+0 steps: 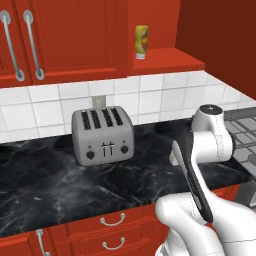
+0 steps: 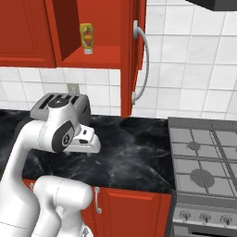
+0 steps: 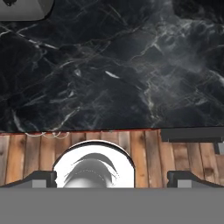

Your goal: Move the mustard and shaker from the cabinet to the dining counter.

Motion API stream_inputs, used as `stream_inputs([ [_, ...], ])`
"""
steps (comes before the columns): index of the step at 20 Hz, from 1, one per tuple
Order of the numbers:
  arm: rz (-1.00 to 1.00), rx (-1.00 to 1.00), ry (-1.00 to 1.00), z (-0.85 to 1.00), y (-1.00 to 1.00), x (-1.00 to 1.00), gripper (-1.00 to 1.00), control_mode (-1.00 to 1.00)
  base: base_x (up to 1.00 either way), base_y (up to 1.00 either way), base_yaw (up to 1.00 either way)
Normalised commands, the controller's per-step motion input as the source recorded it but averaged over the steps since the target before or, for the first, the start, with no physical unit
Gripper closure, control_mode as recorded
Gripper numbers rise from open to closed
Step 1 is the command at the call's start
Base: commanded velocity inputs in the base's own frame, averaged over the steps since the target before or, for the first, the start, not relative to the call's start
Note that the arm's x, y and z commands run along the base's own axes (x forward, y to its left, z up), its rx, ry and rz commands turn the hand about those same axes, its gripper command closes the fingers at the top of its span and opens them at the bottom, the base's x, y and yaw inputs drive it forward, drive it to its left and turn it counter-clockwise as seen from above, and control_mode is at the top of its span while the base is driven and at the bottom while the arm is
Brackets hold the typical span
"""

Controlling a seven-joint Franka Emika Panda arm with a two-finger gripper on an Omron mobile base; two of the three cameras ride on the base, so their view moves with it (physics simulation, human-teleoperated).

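Counter (image 1: 60, 185) before you is black white-veined marble, a boxy grey toaster (image 1: 102, 135) on it at the far side. Cabinet (image 1: 165, 59) above is glossy red, open; on its shelf you see the mustard (image 1: 141, 42), yellow, long axis vertical, cap down. Gripper (image 3: 112, 179) spread wide, empty, facing the counter.

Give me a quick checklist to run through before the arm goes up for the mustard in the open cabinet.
1. Cabinet door open: ok, shelf exposed.
2. Mustard upright on the shelf: ok.
3. Shaker located: cannot tell, not seen beside the bottle.
4. End effector open and holding nothing: ok, fingers spread wide over the black counter.
5. Toaster clear of the lift path: cannot tell; it sits on the counter below the shelf.
6. Open door clear of the arm: cannot tell.
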Motion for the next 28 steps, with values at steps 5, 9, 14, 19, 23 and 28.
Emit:
stream_inputs([
  [5, 0.00, 0.00, 0.00, 0.00, 0.00, 0.00, -1.00, 1.00, 0.00, 0.00, 0.00],
  [9, 0.00, 0.00, 0.00, 0.00, 0.00, 0.00, -1.00, 1.00, -0.01, 0.09, 0.00],
  [14, -0.01, -0.05, -0.31, 0.18, 0.16, 0.00, -1.00, -1.00, 0.00, 0.05, 0.00],
  [19, 0.00, 0.00, -0.33, 0.37, 0.08, -0.01, -1.00, -1.00, 0.00, 0.00, 0.00],
  [23, 0.01, 0.08, -0.14, 0.47, 0.01, -0.04, -1.00, -1.00, 0.00, 0.00, 0.00],
  [28, 0.06, 0.05, -0.13, 0.49, 0.12, -0.01, -1.00, -1.00, 0.00, 0.00, 0.00],
])
